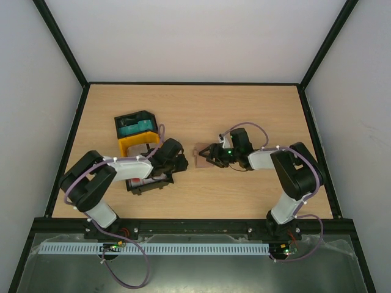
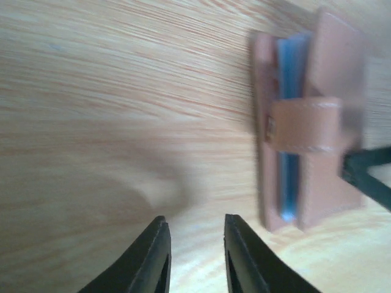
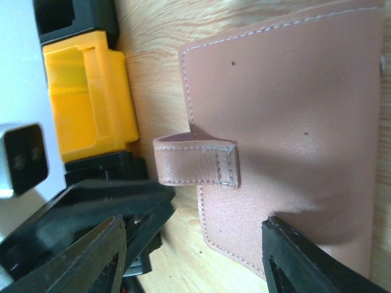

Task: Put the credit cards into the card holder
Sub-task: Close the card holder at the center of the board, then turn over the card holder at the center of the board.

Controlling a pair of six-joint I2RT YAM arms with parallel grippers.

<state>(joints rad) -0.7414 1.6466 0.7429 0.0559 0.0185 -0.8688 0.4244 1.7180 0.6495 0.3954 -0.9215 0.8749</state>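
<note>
1. The card holder (image 1: 200, 157) lay folded near the middle of the table (image 1: 256, 110), between the two grippers; in the top view a yellow tray (image 1: 137, 145) and a black tray (image 1: 135, 124) stood at its 9 to 10 o'clock.
2. The left gripper (image 2: 194, 220) had its jaws only a narrow slit apart with nothing between them; it hung over bare wood, apart from the holder, which lay at 2 to 3 o'clock in the left wrist view.
3. The right gripper (image 3: 194, 229) was spread wide and clamped nothing; one finger (image 3: 305, 268) overlapped the holder's edge; whether it pressed down could not be told.
4. Likely hazards: a light holder, pinned at one edge at most, could skid or pivot if pushed; the strap (image 3: 201, 162) crossing the opening could block another card; the grippers worked close together and might collide.
5. Only the left wrist view showed a blue card (image 2: 292, 55) seated inside the fold; the right wrist view showed just the closed cover and strap; the top view gave the layout but not the jaw gaps.
</note>
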